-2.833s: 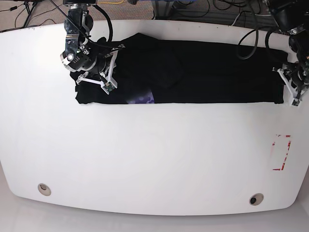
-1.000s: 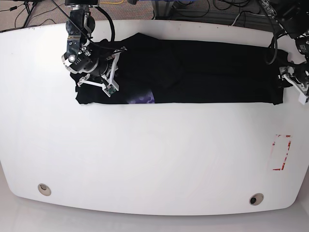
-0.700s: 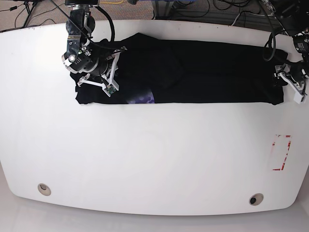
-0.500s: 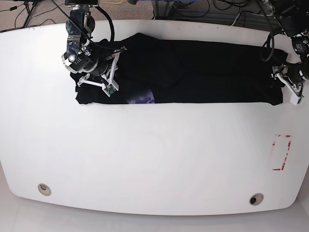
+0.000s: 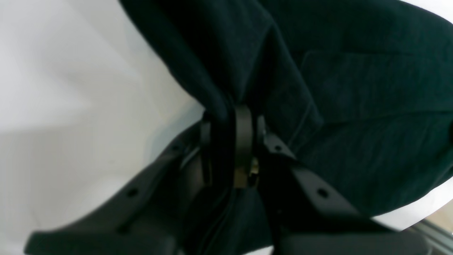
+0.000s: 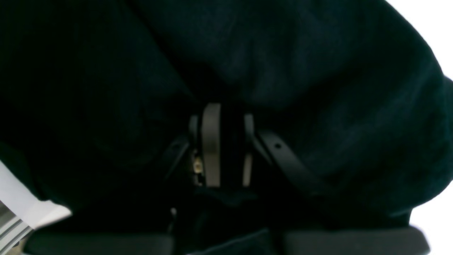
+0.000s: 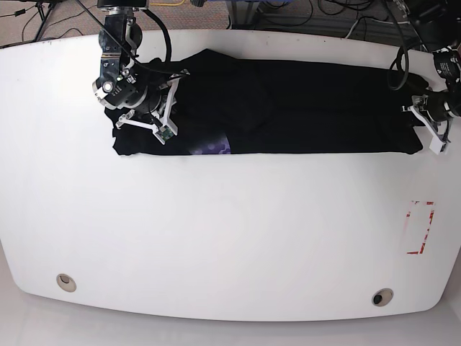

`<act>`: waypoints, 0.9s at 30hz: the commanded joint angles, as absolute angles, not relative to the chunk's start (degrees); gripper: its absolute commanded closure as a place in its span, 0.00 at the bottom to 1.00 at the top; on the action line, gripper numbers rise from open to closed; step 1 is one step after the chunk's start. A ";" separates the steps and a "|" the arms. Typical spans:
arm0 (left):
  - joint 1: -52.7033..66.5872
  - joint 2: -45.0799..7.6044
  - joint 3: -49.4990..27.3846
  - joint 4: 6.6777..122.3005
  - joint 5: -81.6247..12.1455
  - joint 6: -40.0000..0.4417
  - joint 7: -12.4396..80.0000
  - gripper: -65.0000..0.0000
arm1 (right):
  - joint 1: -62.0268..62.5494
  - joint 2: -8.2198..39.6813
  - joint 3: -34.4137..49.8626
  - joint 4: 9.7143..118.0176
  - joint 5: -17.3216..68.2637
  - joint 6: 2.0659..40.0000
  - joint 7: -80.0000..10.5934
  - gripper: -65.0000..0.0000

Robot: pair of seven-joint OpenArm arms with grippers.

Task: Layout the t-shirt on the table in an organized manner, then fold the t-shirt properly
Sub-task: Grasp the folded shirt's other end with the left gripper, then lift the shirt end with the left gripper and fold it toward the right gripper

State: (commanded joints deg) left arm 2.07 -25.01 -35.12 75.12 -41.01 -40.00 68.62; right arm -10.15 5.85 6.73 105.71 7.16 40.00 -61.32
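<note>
The t-shirt [image 7: 288, 108] along the table's far edge is soft black cloth, matt, with a fine knitted grain that shows close up in my left wrist view [image 5: 354, 88] — it takes no shine at all. Near its front edge a small printed patch [image 7: 212, 148] looks smoother than the cloth around it. The table [image 7: 230, 231] is smooth white board with a faint sheen and rounded edges. My left gripper [image 5: 231, 141] has fingers of dull dark plastic, the pads rubbery and matt; my right gripper [image 6: 219, 141] looks the same, with white plastic struts in the base view — both buried in cloth
</note>
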 joint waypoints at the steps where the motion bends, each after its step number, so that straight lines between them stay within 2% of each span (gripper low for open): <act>1: 2.68 -25.01 -35.12 76.88 -41.10 -40.00 68.62 0.95 | -10.07 5.85 6.73 105.71 7.16 40.00 -61.32 0.89; 5: 4.44 -24.66 -34.95 84.26 -41.19 -40.00 68.88 0.95 | -10.07 5.85 6.73 105.71 7.16 40.00 -61.32 0.89; 12: 6.90 -19.82 -34.86 95.52 -41.19 -40.00 69.76 0.95 | -10.07 5.85 6.81 105.71 7.16 40.00 -61.32 0.89; 14: 6.81 -17.45 -34.77 98.59 -41.19 -40.00 72.48 0.95 | -9.98 5.85 6.81 105.71 7.16 40.00 -61.32 0.89; 19: 5.14 -12.26 -33.27 102.81 -40.92 -40.00 77.14 0.94 | -9.89 5.76 6.81 105.71 7.16 40.00 -61.32 0.89; 27: 3.56 -6.02 -27.21 104.40 -40.84 -40.00 77.49 0.94 | -9.89 5.76 6.81 105.71 7.16 40.00 -61.32 0.89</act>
State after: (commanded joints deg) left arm 3.56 -6.02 -27.21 104.40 -40.84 -40.00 77.49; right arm -9.89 5.76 6.81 105.71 7.16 40.00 -61.32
